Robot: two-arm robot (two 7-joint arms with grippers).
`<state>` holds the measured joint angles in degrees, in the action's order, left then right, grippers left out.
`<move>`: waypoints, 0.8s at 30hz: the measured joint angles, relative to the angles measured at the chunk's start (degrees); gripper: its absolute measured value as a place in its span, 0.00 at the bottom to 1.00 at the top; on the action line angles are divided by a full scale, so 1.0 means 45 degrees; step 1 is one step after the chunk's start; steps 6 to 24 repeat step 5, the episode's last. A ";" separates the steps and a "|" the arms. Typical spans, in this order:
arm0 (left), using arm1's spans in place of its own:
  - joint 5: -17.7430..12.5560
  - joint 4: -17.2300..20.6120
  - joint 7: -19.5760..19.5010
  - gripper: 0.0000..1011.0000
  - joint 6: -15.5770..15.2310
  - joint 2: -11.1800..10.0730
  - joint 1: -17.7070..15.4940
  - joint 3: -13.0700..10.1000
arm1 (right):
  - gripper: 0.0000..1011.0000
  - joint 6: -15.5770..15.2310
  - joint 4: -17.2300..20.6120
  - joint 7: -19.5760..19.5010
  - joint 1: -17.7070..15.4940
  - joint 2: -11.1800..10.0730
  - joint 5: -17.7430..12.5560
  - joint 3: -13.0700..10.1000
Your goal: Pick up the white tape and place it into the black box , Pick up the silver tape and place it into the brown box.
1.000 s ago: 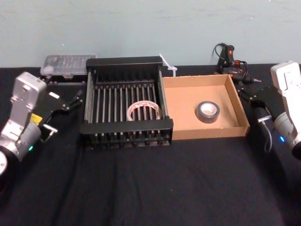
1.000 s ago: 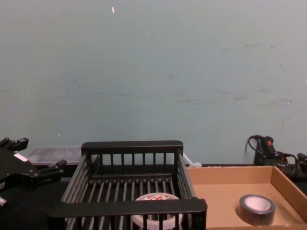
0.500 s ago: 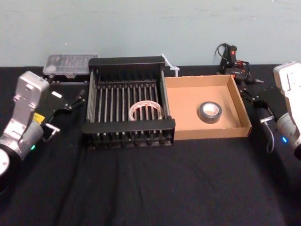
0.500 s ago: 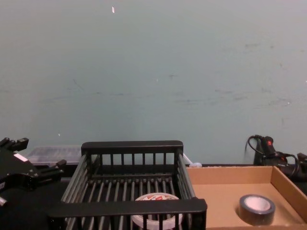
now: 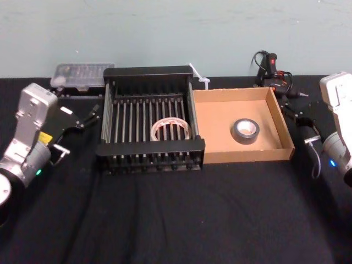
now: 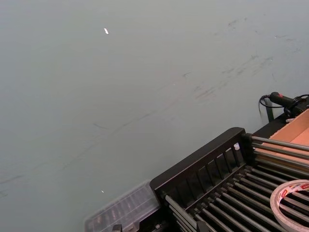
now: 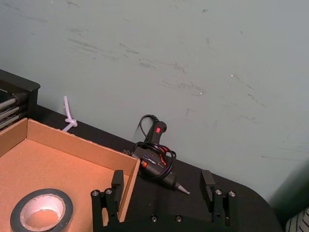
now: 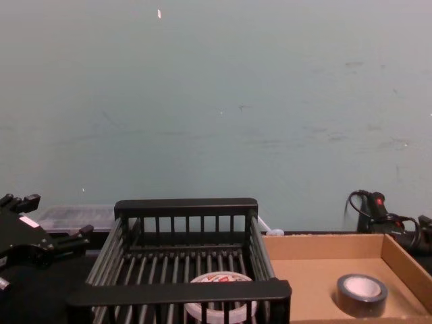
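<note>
The white tape (image 5: 171, 130) (image 8: 217, 277) (image 6: 293, 203) lies flat on the barred bottom of the black box (image 5: 148, 147) (image 8: 185, 207) (image 6: 203, 162), near its front. Inside the brown box (image 5: 220, 126) (image 8: 314, 280) (image 7: 72, 145) the silver tape (image 5: 245, 131) (image 8: 362, 293) (image 7: 42, 213) rests flat on the cardboard floor. My left gripper (image 5: 88, 116) (image 8: 52, 217) hovers open and empty just left of the black box. To the right of the brown box, my right gripper (image 5: 296, 110) (image 7: 162, 180) stands open, with nothing between its fingers.
A black glue gun (image 5: 269, 69) (image 7: 157, 162) with a coiled cord lies behind the brown box's far right corner. A clear plastic case (image 5: 81, 74) (image 6: 123, 212) sits behind the black box at left. A white zip tie (image 5: 197, 76) lies between the boxes at the back.
Both tapes lie where they were. The head view has shifted a little and the right arm has stayed still.
</note>
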<state>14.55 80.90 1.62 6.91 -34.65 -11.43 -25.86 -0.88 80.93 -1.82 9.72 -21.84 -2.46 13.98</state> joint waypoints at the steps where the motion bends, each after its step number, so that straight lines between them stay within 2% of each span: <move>1: -0.0001 0.0000 0.0000 0.99 0.0000 0.0000 0.0000 0.0000 | 0.99 0.0000 0.0000 0.0001 0.0000 0.0001 0.0000 0.0000; 24: 0.0000 0.0000 0.0000 0.99 0.0000 0.0000 0.0000 0.0000 | 0.99 0.0000 -0.0001 0.0000 0.0000 0.0000 0.0000 0.0000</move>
